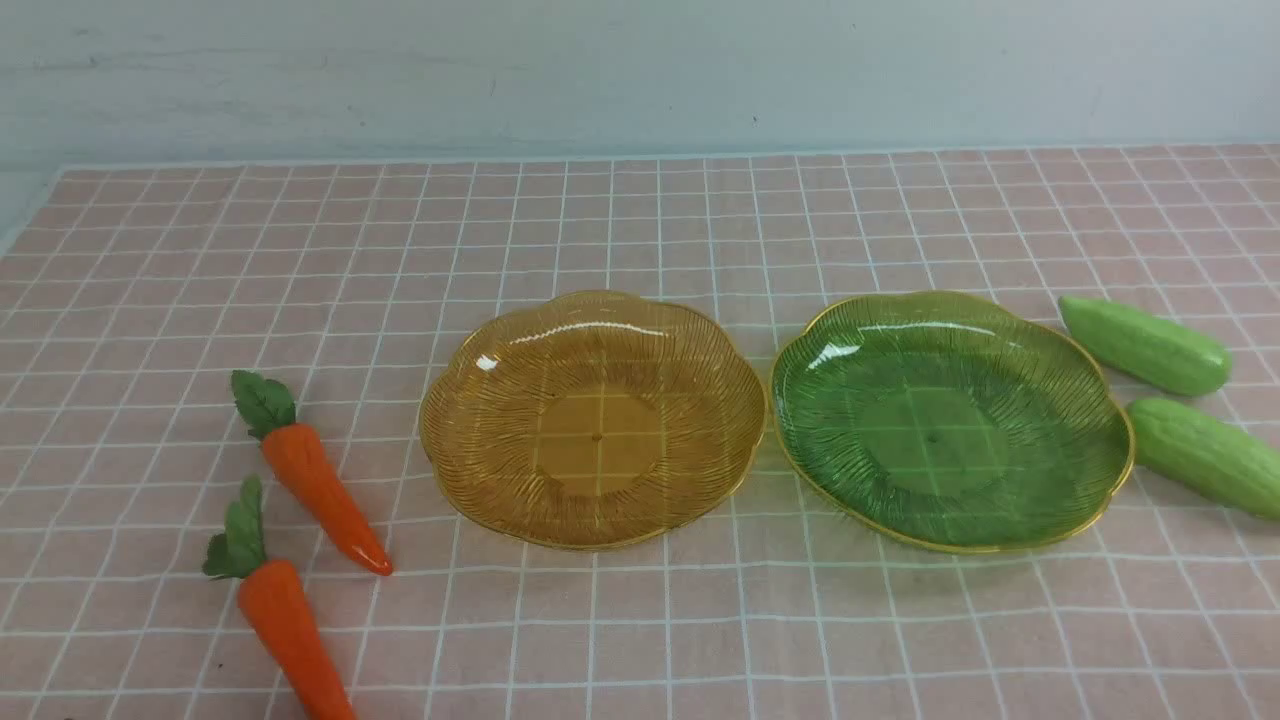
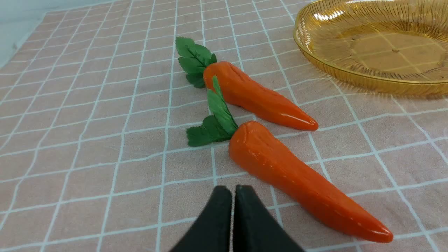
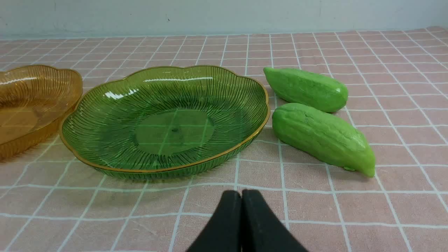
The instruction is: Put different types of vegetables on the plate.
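Two orange carrots with green tops lie at the left: the far one [image 1: 318, 485] [image 2: 257, 97] and the near one [image 1: 290, 625] [image 2: 301, 182]. Two light-green cucumbers lie at the right: the far one [image 1: 1145, 345] [image 3: 306, 89] and the near one [image 1: 1210, 455] [image 3: 322, 138]. An amber plate [image 1: 480, 480] [image 2: 315, 45] and a green plate [image 1: 830, 480] [image 3: 91, 126], both empty, sit side by side in the middle. My left gripper [image 2: 232, 190] is shut and empty, just short of the near carrot. My right gripper [image 3: 241, 194] is shut and empty, in front of the green plate. Neither gripper shows in the front view.
A pink checked cloth [image 1: 640, 620] covers the table up to a pale wall [image 1: 640, 70] at the back. The cloth's left edge [image 1: 30, 215] shows at the far left.
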`<control>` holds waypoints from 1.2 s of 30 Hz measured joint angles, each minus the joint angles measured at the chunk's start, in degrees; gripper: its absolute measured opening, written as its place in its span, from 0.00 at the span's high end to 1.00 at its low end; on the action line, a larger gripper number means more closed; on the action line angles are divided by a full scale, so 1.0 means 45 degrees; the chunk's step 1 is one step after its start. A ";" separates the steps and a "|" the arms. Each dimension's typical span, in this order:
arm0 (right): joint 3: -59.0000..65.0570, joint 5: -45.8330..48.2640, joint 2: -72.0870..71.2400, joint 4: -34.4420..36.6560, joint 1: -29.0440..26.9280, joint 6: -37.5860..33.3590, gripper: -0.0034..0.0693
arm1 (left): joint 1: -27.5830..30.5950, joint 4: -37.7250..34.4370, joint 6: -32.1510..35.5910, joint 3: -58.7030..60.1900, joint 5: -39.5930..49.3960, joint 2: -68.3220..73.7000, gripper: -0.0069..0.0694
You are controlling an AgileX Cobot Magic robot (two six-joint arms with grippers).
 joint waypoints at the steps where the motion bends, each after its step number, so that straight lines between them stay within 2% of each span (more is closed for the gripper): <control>1: 0.0000 0.0000 0.0000 0.0000 0.0000 0.0000 0.97 | 0.0000 0.0000 0.0000 0.0000 0.0000 0.0000 0.91; 36: 0.0000 0.0000 0.0000 0.0000 0.0000 0.0000 0.98 | 0.0000 -0.0222 -0.0229 0.0000 0.0000 0.0000 0.91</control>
